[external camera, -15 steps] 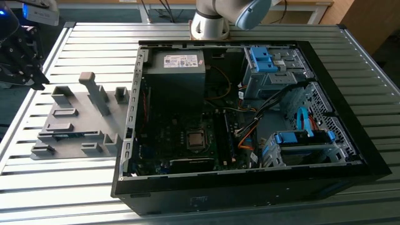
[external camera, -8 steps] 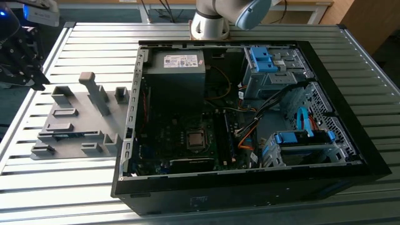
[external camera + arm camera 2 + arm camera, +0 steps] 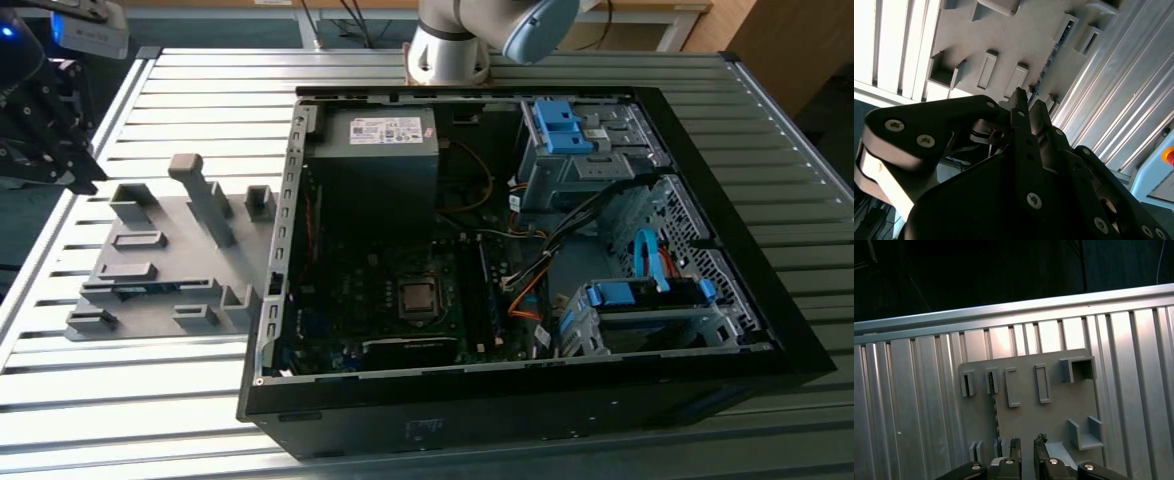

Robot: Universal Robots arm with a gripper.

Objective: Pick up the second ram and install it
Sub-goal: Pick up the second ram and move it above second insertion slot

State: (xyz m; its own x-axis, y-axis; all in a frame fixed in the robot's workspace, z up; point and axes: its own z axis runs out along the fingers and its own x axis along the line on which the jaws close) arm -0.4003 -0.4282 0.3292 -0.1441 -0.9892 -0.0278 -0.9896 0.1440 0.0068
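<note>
In the exterior view, a slatted metal table (image 3: 160, 400) carries an open black case (image 3: 534, 425) with its board (image 3: 400, 290) exposed. On the exterior view's left, beside the case, lies a grey plate (image 3: 174, 250) with raised blocks (image 3: 200, 190). The dark gripper (image 3: 67, 165) hangs above the plate's far left corner, clear of it. The arm's base (image 3: 447, 50) stands behind the case.

In the second wrist view, the gripper (image 3: 1029, 100) points at the plate (image 3: 1019, 35). Its 2 fingertips (image 3: 1019, 100) stand a narrow gap apart with nothing between them. The ram (image 3: 1051, 57) shows edge-on as a thin dark strip, held upright between small blocks on the plate and just beyond the fingertips. It does not touch them.

In the first wrist view, the plate (image 3: 1054, 415) lies on the table's slats (image 3: 914, 405). The ram (image 3: 996, 415) runs as a thin dark line between 2 pairs of blocks on the plate. The fingertips (image 3: 1015, 444) sit just beside the ram's near end, offset to one side of it. The jaws are narrow and hold nothing.
</note>
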